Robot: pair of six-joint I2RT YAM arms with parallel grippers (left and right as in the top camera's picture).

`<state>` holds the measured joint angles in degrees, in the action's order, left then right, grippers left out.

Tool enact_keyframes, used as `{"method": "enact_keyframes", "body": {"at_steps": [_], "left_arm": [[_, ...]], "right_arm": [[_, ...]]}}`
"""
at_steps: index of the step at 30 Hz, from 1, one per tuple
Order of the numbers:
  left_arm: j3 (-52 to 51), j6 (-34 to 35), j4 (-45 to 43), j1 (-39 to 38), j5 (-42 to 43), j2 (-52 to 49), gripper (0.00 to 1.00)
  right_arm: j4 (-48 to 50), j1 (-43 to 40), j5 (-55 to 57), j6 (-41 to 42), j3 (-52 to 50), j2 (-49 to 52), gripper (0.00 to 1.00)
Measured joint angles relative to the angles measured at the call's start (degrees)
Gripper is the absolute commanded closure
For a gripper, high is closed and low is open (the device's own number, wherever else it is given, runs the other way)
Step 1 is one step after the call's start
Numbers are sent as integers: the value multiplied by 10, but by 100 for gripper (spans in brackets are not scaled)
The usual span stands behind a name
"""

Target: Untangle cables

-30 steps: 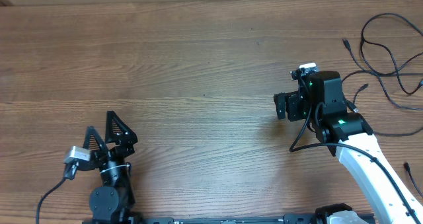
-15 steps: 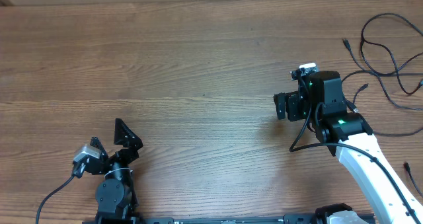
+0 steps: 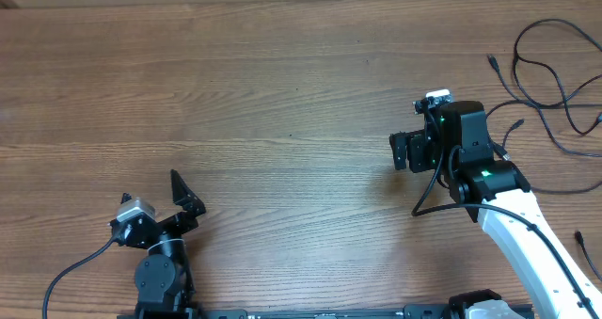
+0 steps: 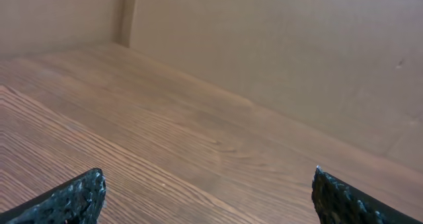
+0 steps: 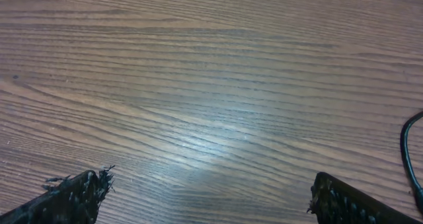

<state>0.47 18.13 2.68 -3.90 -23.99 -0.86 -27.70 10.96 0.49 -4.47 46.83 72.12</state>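
Since the cables (image 3: 562, 91) lay in loose crossed strands at the table's (image 3: 282, 93) far right, beyond the empty, wide-open right gripper (image 3: 403, 151), a reach there risked pinching two strands together; the left gripper (image 3: 181, 199), equally open, sat well apart.

Light is even, all three views usable.
Overhead: bright, diffuse light. The table (image 3: 282, 93) is evenly exposed, shadows are soft and faint, and the grain is sharp. The thin cables (image 3: 550, 65) resolve cleanly near the right edge. Right wrist: a broad pale glare patch mid-frame washes out the grain a bit. The right hand (image 5: 210, 179) shows only as near-black corners with soft edges and little detail. Left wrist: dimmer, warmer, slightly soft overall, far end of the table hazy.
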Motion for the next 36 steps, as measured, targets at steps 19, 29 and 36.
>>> {"method": "enact_keyframes", "body": {"at_steps": [19, 29, 36], "left_arm": [[0, -64, 0, 67, 21, 0, 1], [0, -129, 4, 67, 64, 0, 1], [0, -222, 13, 67, 163, 0, 0]], "right_arm": [[0, 0, 0, 0, 0, 0, 0], [0, 0, 0, 0, 0, 0, 0], [0, 0, 0, 0, 0, 0, 0]]}}
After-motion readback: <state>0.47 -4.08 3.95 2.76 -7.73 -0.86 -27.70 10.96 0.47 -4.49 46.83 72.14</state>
